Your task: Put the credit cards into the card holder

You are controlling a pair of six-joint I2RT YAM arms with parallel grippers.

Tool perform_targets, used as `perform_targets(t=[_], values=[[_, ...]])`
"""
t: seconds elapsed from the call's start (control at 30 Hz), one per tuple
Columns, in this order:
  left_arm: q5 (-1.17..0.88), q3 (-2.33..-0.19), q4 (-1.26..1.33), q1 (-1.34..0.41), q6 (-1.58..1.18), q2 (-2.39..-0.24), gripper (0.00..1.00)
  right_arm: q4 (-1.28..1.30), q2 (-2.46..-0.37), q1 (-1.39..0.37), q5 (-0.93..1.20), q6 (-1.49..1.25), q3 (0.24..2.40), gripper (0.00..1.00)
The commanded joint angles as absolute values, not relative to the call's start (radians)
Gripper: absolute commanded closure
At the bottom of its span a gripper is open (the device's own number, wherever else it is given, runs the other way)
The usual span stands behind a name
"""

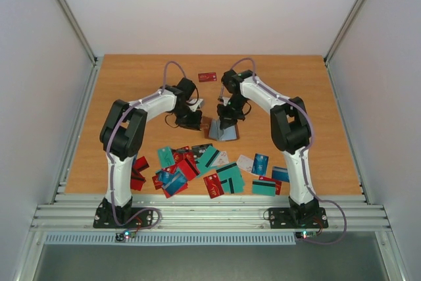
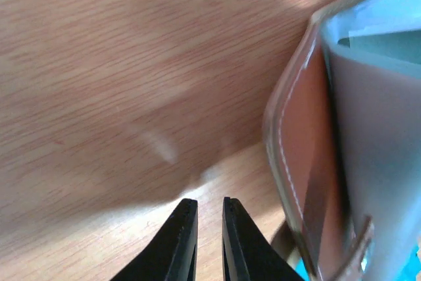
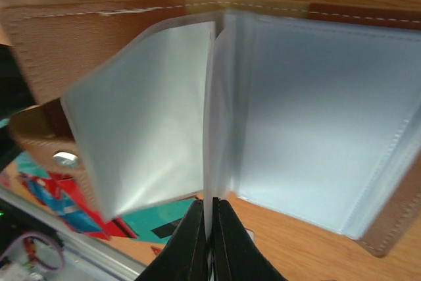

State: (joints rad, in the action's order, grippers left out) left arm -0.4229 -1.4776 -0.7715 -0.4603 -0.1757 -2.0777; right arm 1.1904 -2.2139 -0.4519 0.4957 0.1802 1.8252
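The card holder [image 1: 222, 131] lies open in the middle of the table, brown outside with clear greyish sleeves inside [image 3: 316, 129]. My right gripper [image 3: 210, 205] is shut on the edge of one upright sleeve [image 3: 209, 123]. My left gripper [image 2: 210, 203] hovers over bare wood just left of the holder's brown cover [image 2: 299, 143]. Its jaws stand a narrow gap apart with nothing between them. Several credit cards [image 1: 197, 166] in teal, red, blue and white lie scattered near the table's front. In the right wrist view, teal and red cards [image 3: 158, 218] show below the holder.
One red card [image 1: 207, 76] lies alone at the back of the table. More red cards [image 1: 138, 172] sit by the left arm's base. Grey walls enclose the table on three sides, and a metal rail [image 1: 210, 214] runs along the near edge.
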Motion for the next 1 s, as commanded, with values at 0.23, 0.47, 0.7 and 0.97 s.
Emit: perform_targets(t=[0.23, 0.47, 0.7, 0.97], values=[[-0.448, -1.471, -0.72, -0.46, -0.214, -2.079, 0.87, 1.406, -2.302, -0.526, 0.242, 0.198, 2.021, 0.95], [-0.47, -1.51, -0.72, -0.46, -0.225, -2.131, 0.87, 1.433, -2.345, -0.562, 0.308, 0.198, 2.098, 0.74], [-0.436, -1.511, -0.735, -0.459, -0.237, -2.153, 0.87, 1.371, -2.35, -0.569, 0.526, 0.161, 2.127, 0.66], [-0.373, -1.481, -0.776, -0.431, -0.269, -2.111, 0.87, 1.269, -2.339, -0.567, 0.652, 0.114, 2.071, 0.56]])
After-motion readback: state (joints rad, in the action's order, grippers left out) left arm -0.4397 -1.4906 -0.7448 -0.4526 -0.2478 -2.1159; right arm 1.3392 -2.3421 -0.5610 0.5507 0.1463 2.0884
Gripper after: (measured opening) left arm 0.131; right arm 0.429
